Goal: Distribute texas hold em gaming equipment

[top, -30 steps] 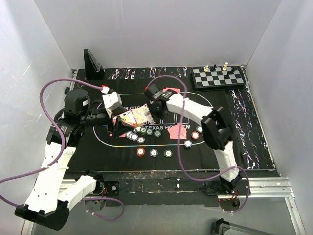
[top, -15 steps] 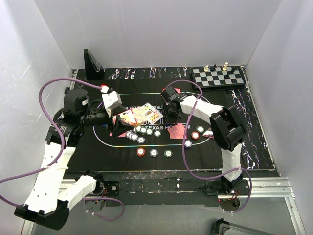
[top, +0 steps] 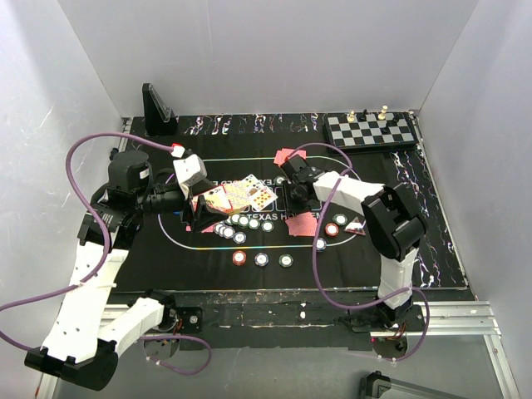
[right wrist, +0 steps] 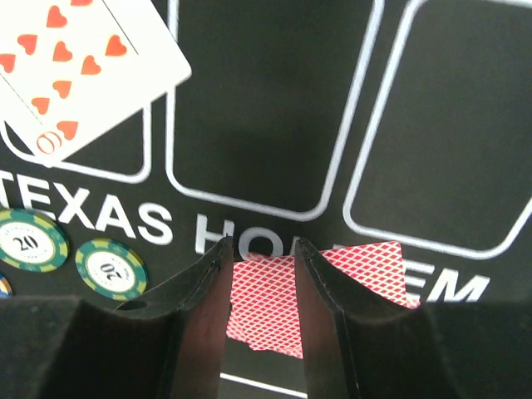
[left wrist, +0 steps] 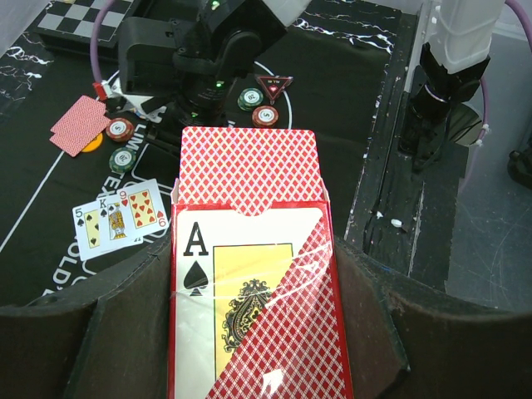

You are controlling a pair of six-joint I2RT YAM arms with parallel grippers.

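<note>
My left gripper (left wrist: 253, 332) clamps the playing-card box (left wrist: 247, 191), its ace of spades showing. My right gripper (right wrist: 262, 274) hangs narrowly parted and empty over 2 red-backed cards (right wrist: 357, 274) lying on the felt mat (right wrist: 249, 125).

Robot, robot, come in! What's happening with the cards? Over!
Left gripper clamped on card deck. Right gripper open, aimed at face-down cards. Green chips nearby, not blocking.

Far right corner: black-and-white chessboard (top: 371, 130), a few pieces (top: 367, 113) standing along its back edge. Spread across the desk (top: 432, 249), black felt mat (top: 199, 258) with white lettering and card outlines. Far left, dark wedge-shaped stand (top: 156, 110), upright.
</note>
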